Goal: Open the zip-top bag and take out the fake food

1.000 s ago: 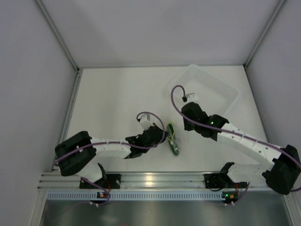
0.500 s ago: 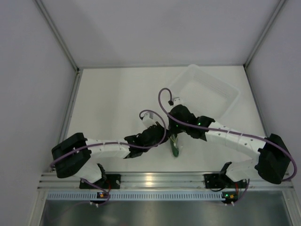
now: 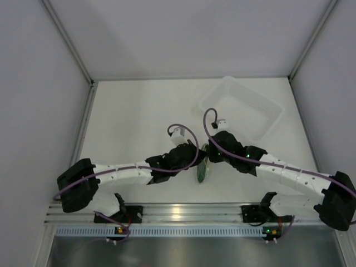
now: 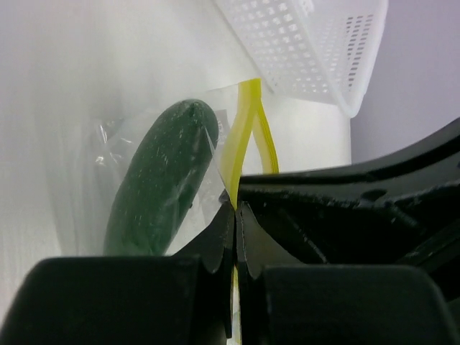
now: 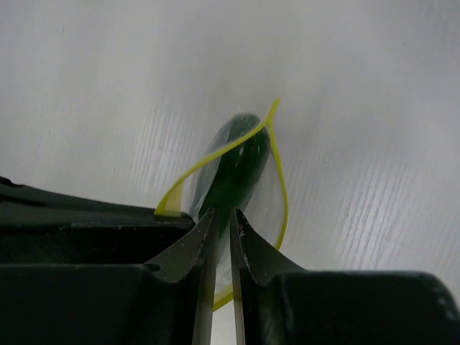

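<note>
The zip-top bag (image 3: 202,171) hangs from my left gripper just above the table, near its front middle. The dark green fake food (image 4: 159,188) lies inside it, and also shows in the right wrist view (image 5: 241,162). My left gripper (image 4: 236,208) is shut on one side of the yellow-green zip strip (image 4: 249,129). My right gripper (image 5: 223,214) is nearly shut at the bag's open mouth, holding nothing. The strip is parted into an open loop (image 5: 277,165). In the top view the left gripper (image 3: 196,157) and right gripper (image 3: 209,157) sit tip to tip.
A rigid clear bin (image 3: 245,108) stands at the back right, just behind the right arm; its perforated wall shows in the left wrist view (image 4: 316,43). White walls enclose the table on three sides.
My right arm swung left from beside the bin to the bag and reached its open mouth. The bag's mouth has parted and the bag has tilted up.
</note>
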### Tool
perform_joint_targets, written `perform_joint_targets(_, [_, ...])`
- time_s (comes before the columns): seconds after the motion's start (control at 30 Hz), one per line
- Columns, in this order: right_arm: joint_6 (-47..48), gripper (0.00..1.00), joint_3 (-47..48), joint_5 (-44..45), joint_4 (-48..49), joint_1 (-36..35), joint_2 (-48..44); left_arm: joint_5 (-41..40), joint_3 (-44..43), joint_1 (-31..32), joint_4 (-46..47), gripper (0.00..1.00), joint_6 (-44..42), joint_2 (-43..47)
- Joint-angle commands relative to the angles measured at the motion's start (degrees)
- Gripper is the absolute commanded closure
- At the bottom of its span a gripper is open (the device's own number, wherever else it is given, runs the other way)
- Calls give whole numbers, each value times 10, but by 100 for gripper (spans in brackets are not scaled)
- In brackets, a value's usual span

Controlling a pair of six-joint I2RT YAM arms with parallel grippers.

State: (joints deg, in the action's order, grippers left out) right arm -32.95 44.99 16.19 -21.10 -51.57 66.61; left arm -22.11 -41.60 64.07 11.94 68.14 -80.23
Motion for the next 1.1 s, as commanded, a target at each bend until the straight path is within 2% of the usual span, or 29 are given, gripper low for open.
perform_joint_targets(0.0, [-18,86,-12,-25,5,-1,-59,-20,-55,-2,11,100,-30,10])
perform_joint_targets(0.13, [-19,86,-53,-105,37,33,-90,-5,-76,-2,12,100,-47,2])
perform_joint_targets(0.33, [-90,84,-114,-198,163,88,-92,28,-135,3,12,100,-73,-28])
perform_joint_targets(0.43, [-129,84,-135,-166,192,104,-103,33,-159,9,11,100,-89,-38])
perform_joint_targets(0.5, [-153,80,-158,-128,206,106,-126,38,-166,9,10,100,-92,-40])
perform_joint_targets(0.6, [-176,79,-204,-120,298,118,-176,51,-188,9,11,100,-113,-46])
perform_joint_targets(0.77, [-194,79,-247,-92,378,121,-243,116,-233,9,11,100,-165,-74])
perform_joint_targets(0.87, [-187,75,-252,-89,386,120,-275,151,-260,9,10,100,-187,-87])
perform_joint_targets(1.07, [-179,66,-278,-60,369,123,-369,117,-264,9,-13,100,-199,-71])
